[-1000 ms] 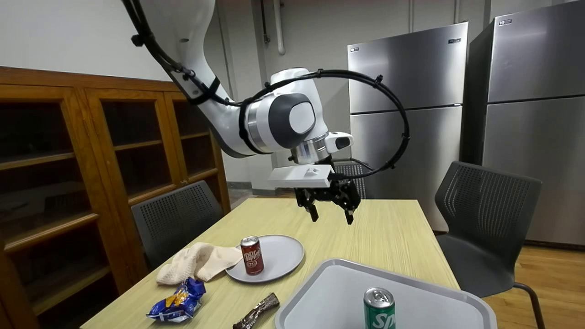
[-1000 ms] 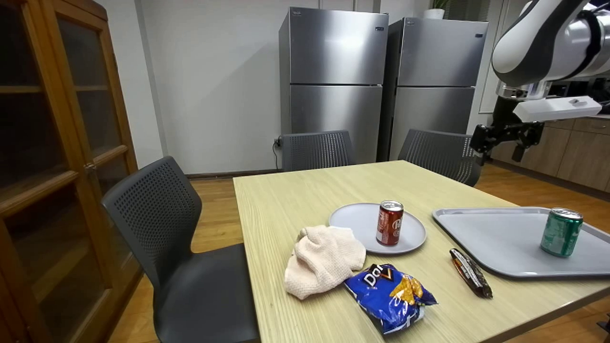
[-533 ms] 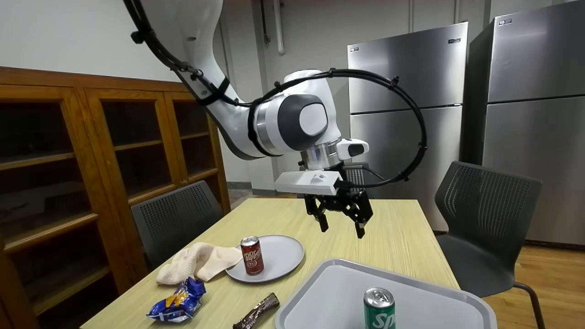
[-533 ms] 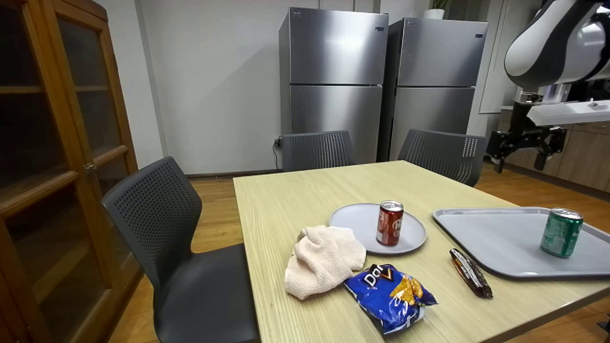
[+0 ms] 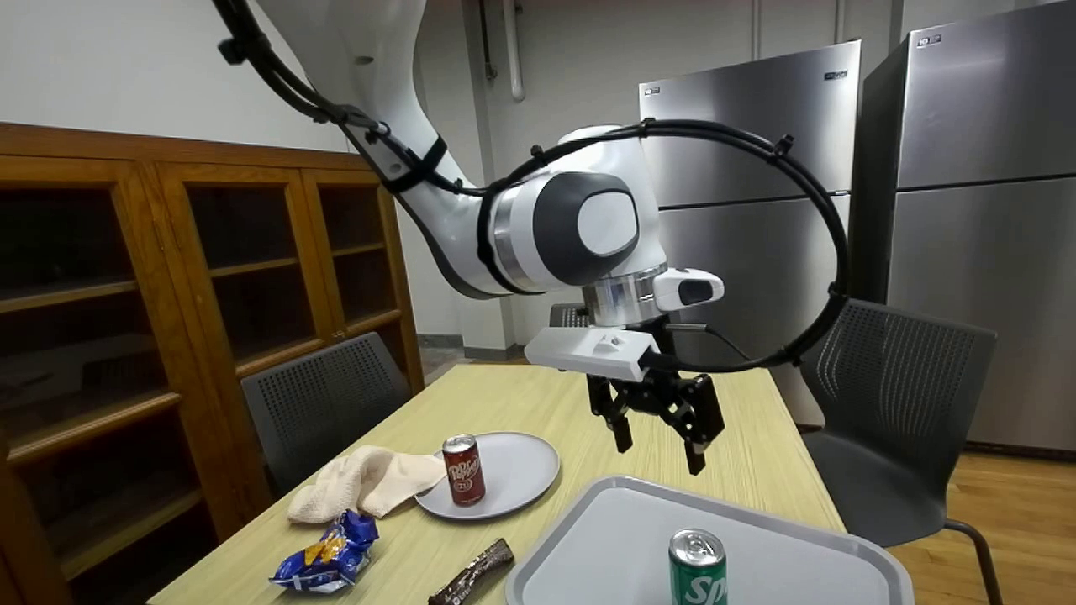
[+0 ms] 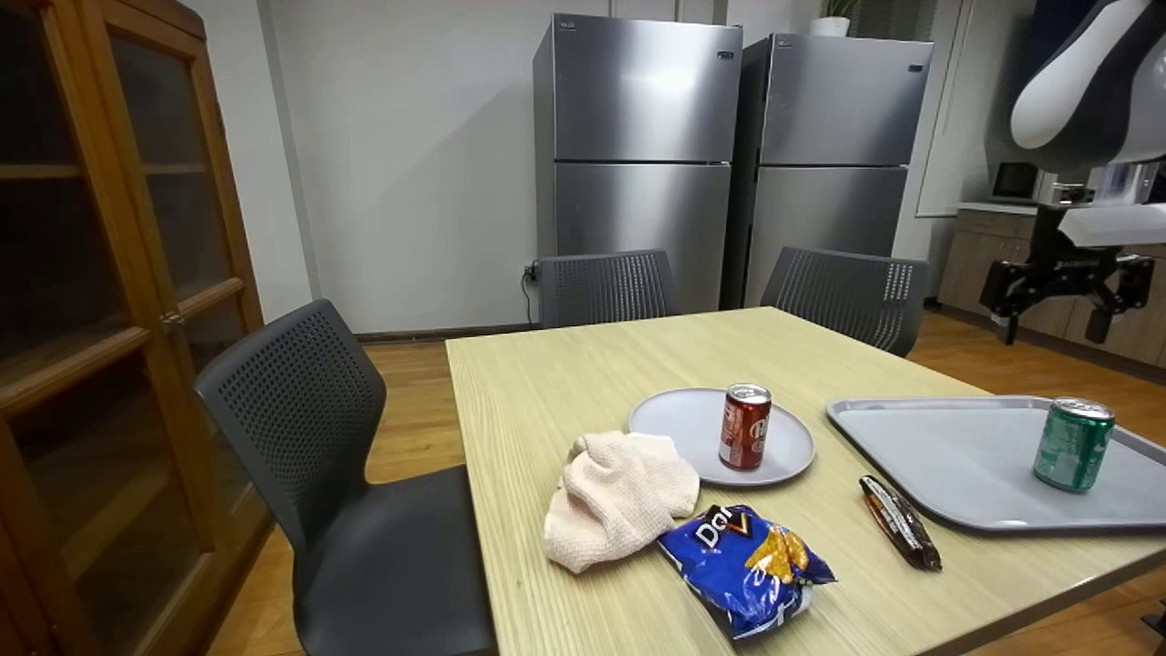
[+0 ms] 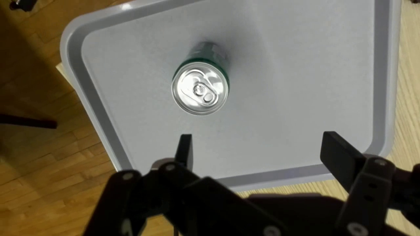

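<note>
In an exterior view we spot the gripper [image 6: 1054, 331], far right, jaws apart in mid-air! Lower on the right, we have the green can [image 6: 1073, 446] upright on the grey tray [image 6: 938, 460]. Right of centre, the red can [image 6: 745, 430] stands on the plate [image 6: 679, 424]; further down, the blue chip bag [image 6: 742, 572] lies beside the pale cloth [image 6: 619, 501].

Green can [image 7: 200, 82] glossy metal; tray [image 7: 311, 85] matt plastic; towel [image 6: 619, 501] rough cloth.

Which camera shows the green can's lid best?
The wrist view: looking down, it shows the lid large, its pull tab clear. Both exterior views show it smaller and slanted; in an exterior view the frame's bottom edge crops the green can.
</note>
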Robot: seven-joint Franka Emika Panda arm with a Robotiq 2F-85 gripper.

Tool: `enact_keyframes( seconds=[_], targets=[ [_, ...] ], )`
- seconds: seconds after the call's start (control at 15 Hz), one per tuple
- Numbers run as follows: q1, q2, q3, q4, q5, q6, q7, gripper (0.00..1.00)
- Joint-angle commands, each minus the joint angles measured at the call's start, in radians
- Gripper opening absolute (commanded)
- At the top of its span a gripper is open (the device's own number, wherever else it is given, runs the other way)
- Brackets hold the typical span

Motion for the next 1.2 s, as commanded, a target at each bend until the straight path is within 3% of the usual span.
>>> enact_keyframes(
  seconds=[0.0,1.13],
  targets=[
    [-0.021,-0.003,-0.010,-0.019,-0.012,0.007,0.051,1.00],
    [-0.028,0.124,-0.053,0.001,-0.009,0.056,0.123,1.00]
  ],
)
